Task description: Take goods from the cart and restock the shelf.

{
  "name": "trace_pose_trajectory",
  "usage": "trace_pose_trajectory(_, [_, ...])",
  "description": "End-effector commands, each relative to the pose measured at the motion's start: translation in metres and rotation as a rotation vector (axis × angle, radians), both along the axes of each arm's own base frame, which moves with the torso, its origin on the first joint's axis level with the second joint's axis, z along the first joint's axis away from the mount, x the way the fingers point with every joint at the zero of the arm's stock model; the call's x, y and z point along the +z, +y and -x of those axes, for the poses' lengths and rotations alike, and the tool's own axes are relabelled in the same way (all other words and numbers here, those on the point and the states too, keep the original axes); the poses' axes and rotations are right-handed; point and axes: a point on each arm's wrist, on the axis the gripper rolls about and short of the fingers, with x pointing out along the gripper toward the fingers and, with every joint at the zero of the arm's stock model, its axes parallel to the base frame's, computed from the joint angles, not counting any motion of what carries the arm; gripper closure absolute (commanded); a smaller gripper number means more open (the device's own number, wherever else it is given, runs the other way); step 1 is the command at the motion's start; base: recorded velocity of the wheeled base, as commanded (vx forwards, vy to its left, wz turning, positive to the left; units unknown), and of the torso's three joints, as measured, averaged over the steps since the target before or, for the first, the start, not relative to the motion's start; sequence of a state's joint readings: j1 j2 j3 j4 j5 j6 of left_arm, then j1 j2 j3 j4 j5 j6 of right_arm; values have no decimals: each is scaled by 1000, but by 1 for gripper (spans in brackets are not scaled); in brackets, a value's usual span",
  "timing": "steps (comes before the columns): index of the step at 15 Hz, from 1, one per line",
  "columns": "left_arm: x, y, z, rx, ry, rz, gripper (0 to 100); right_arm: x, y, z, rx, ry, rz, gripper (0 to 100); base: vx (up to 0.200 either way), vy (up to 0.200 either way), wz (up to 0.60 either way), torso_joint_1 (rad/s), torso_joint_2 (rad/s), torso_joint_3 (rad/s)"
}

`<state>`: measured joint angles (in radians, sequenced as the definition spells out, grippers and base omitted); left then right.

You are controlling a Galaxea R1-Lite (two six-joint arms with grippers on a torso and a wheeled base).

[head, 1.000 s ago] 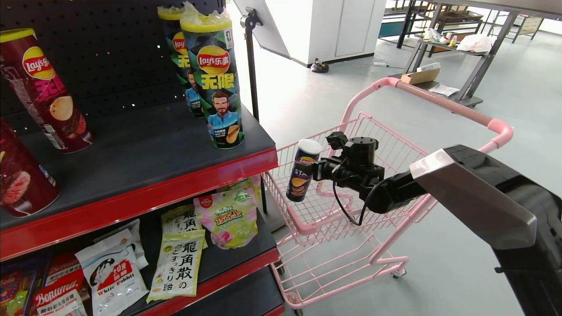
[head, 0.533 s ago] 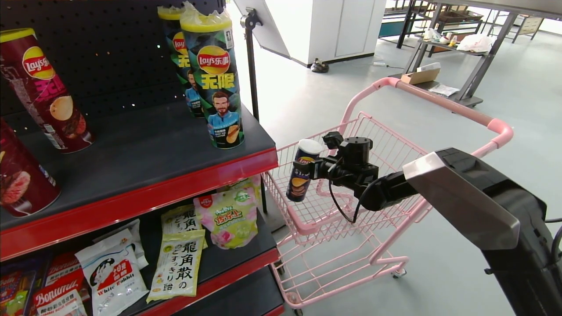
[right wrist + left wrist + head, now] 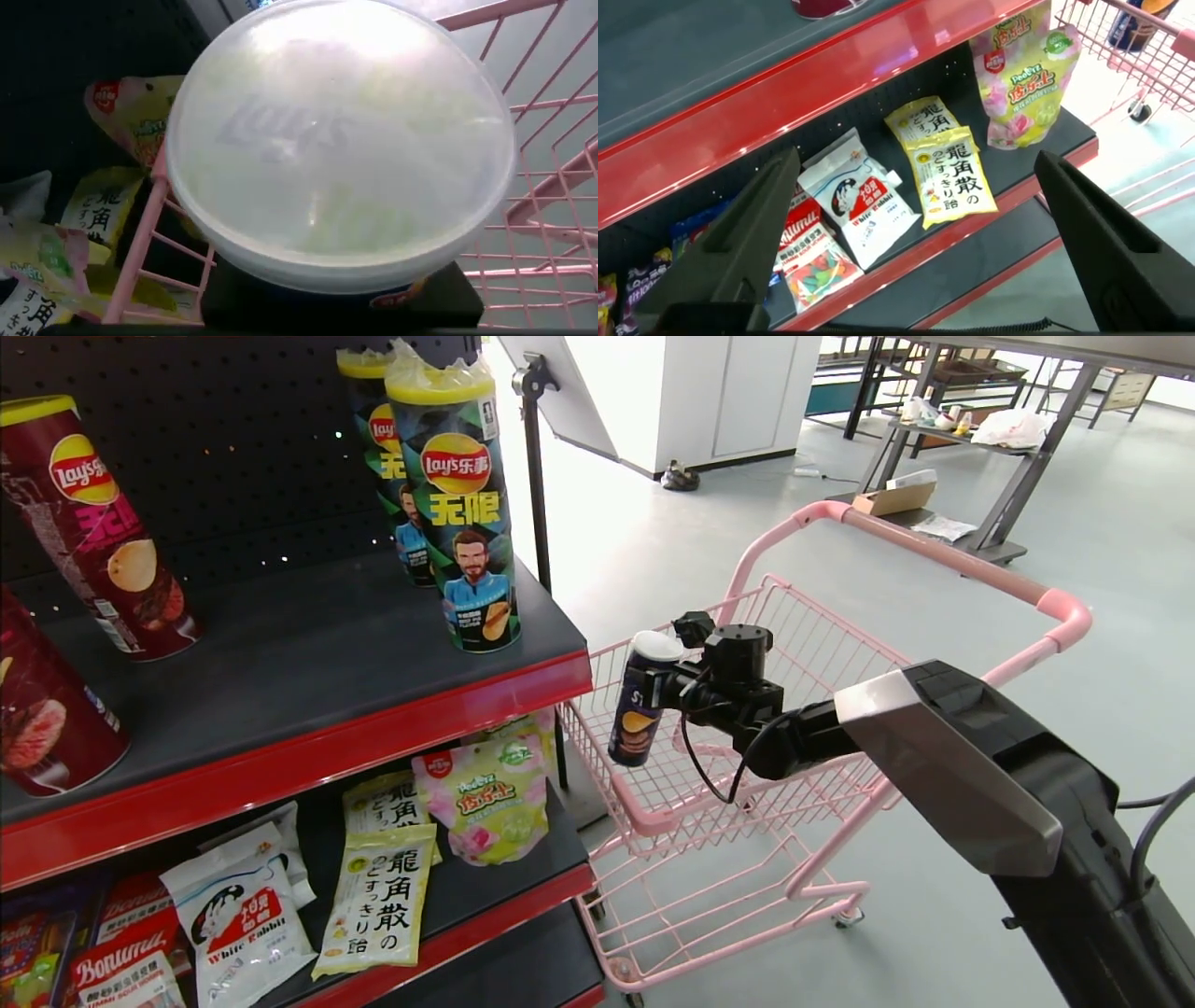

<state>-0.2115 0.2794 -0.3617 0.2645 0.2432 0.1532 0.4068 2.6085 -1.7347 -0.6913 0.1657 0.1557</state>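
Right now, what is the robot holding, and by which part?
The right gripper holds a chip can near its top, just under the white lid. The left gripper is empty.

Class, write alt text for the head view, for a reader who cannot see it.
The right pincer holds a dark chip can with a white lid at the pink cart's edge nearest the shelf. Tall chip cans stand on the red-edged top shelf; snack bags lie on the shelf below.

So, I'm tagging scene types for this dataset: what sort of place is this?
Likely a mock shop in a lab: a red-edged shelf of chip cans and snack bags, a pink shopping cart, with work tables behind.
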Motion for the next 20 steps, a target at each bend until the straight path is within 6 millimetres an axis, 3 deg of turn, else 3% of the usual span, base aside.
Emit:
trace_pose_trajectory(1, [0,0,0,0,-3,0,0,-8,2,-1,4,13,5,100,0,0,0,0,0,0])
trace_pose_trajectory(3, [0,0,1,3,-6,-1,0,-7,1,0,-3,8,4,100,0,0,0,0,0,0])
trace_pose_trajectory(7, [-1,0,2,2,-12,1,0,80,-14,31,-50,-104,1,100,0,0,0,0,0,0])
trace_pose_trajectory(11, [-4,1,5,2,-25,4,0,132,-38,88,-46,-144,46,100,0,0,0,0,0,0])
trace_pose_trajectory(15, [-14,1,8,-10,-29,6,0,164,-68,173,-44,-148,80,100,0,0,0,0,0,0])
trace_pose_trajectory(16, [-20,1,7,-17,-20,2,0,170,-77,209,-68,-151,83,100,0,0,0,0,0,0])
trace_pose_trajectory(17, [-22,1,8,-25,-20,-1,0,172,-82,221,-92,-149,90,100,0,0,0,0,0,0])
trace_pose_trajectory(18, [-27,0,9,-75,-18,-8,0,173,-96,259,-87,-146,121,100,0,0,0,0,0,0])
trace_pose_trajectory(19, [-29,0,9,-87,-19,-15,0,170,-98,276,-54,-130,134,100,0,0,0,0,0,0])
trace_pose_trajectory(20, [-35,0,8,-97,-6,-33,0,166,-98,305,9,-120,137,100,0,0,0,0,0,0])
